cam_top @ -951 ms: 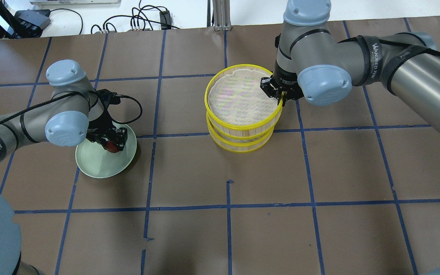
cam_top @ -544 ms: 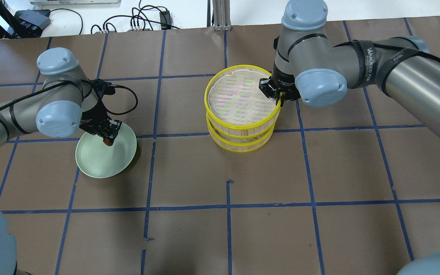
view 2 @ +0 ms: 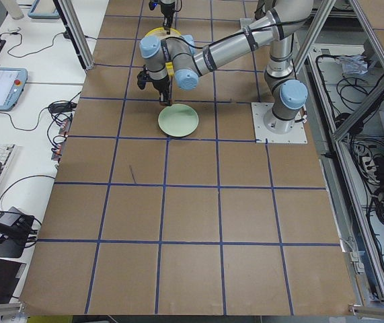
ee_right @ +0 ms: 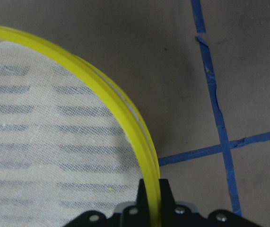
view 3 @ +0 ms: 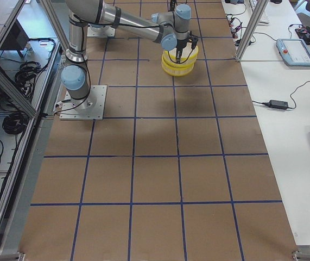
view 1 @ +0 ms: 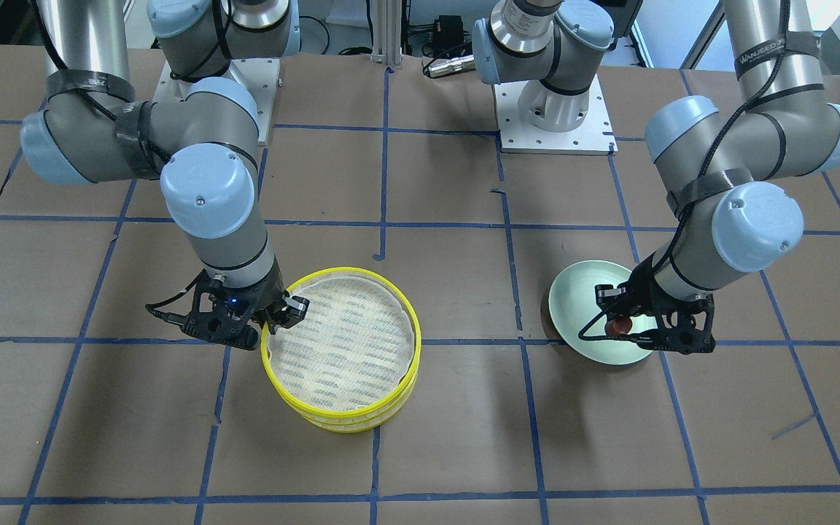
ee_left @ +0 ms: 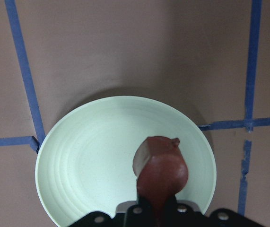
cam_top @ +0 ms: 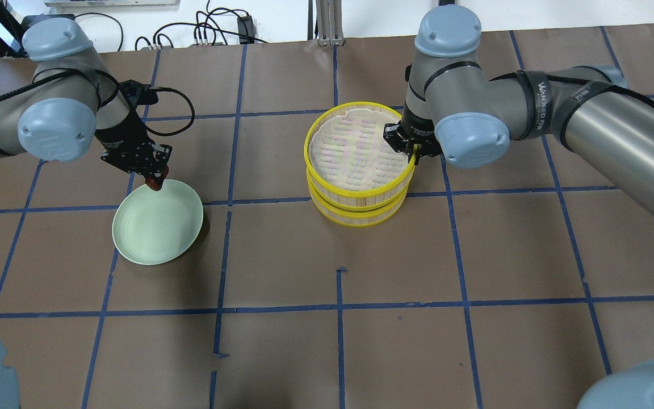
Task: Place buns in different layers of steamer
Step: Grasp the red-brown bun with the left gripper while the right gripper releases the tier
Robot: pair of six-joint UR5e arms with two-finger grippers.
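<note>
My left gripper (cam_top: 155,180) is shut on the reddish-brown bun (cam_top: 156,183) and holds it in the air over the far edge of the pale green plate (cam_top: 156,233). In the left wrist view the bun (ee_left: 161,165) hangs between the fingers above the bare plate (ee_left: 87,161). My right gripper (cam_top: 416,149) is shut on the yellow rim of the top steamer layer (cam_top: 355,153), at its right side. That rim (ee_right: 125,109) runs between the fingers in the right wrist view. The lower layer (cam_top: 361,218) sits stacked under it. The white bun is not in view.
The brown table carries a grid of blue tape lines (cam_top: 338,307). Cables (cam_top: 213,28) lie beyond the table's far edge. The plate stands well apart to the left of the steamer stack (view 1: 340,343).
My left gripper has lifted the reddish-brown bun off the plate and moved up and toward the plate's far edge. My right gripper has stayed shut on the top layer's rim.
</note>
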